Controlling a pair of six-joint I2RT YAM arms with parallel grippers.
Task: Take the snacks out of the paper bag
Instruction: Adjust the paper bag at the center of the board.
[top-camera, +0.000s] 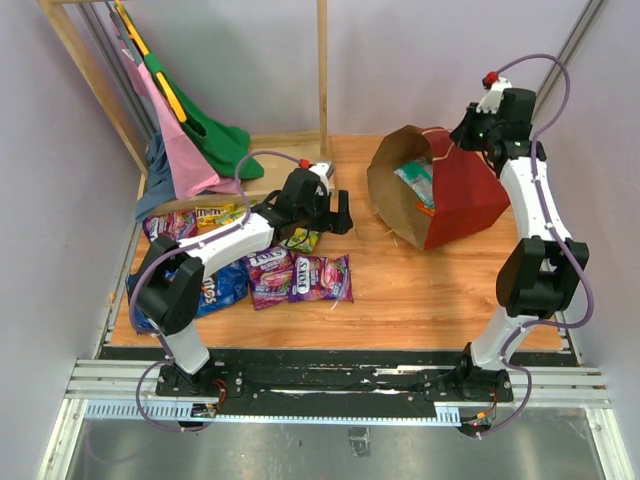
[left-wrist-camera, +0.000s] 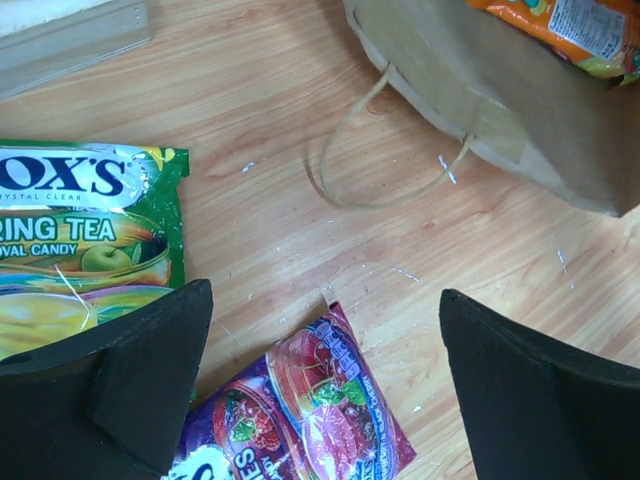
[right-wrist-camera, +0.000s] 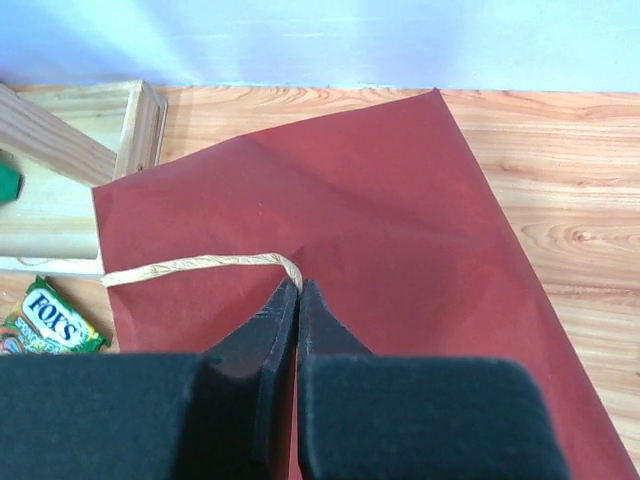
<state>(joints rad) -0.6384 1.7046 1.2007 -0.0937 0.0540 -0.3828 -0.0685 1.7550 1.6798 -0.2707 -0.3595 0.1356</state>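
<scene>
One handle (right-wrist-camera: 200, 264) between right gripper's (right-wrist-camera: 298, 287) jaws

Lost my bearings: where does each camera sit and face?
Top external: above, behind the bases, looking down on wooden table, dark red paper bag, left gripper and right gripper.
Left wrist: facing down past its open gripper at green candy packet.
Right wrist: facing down; its gripper shut on the bag's tan string handle.
All share the bag.
</scene>
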